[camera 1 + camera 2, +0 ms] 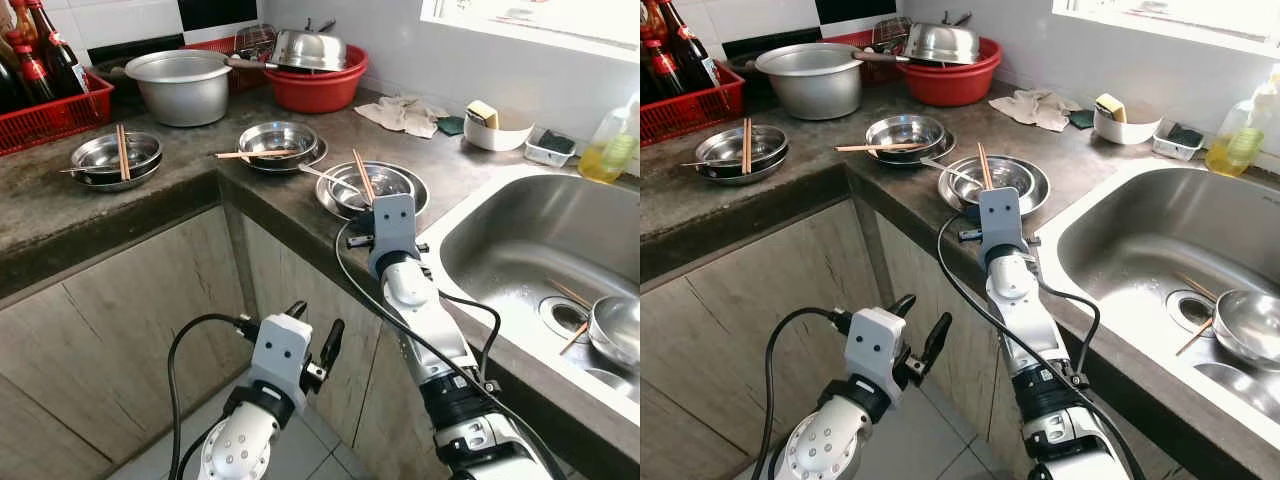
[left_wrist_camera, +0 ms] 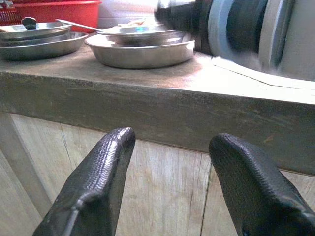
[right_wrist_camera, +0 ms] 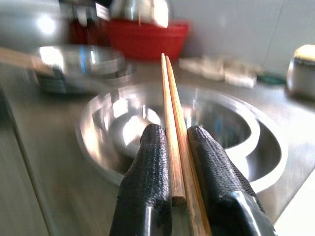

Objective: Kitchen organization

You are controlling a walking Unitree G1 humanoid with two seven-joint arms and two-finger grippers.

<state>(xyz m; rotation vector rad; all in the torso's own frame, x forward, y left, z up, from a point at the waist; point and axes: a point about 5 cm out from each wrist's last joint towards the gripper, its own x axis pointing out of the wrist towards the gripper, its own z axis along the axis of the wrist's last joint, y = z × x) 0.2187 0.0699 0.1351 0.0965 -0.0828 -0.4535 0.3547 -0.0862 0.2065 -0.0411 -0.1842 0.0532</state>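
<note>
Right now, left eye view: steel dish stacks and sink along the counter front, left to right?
Bowl with chopsticks → bowl stack → bowl on plate, where the right gripper pinches a chopstick pair → sink → bowl in sink.

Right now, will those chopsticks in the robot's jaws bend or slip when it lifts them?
The chopsticks look like straight wood, so they likely stay stiff and feel light. The right gripper pinches the pair near one end, so the long free part might tilt. Being thin and smooth-looking, one stick could slide against the other.
</note>
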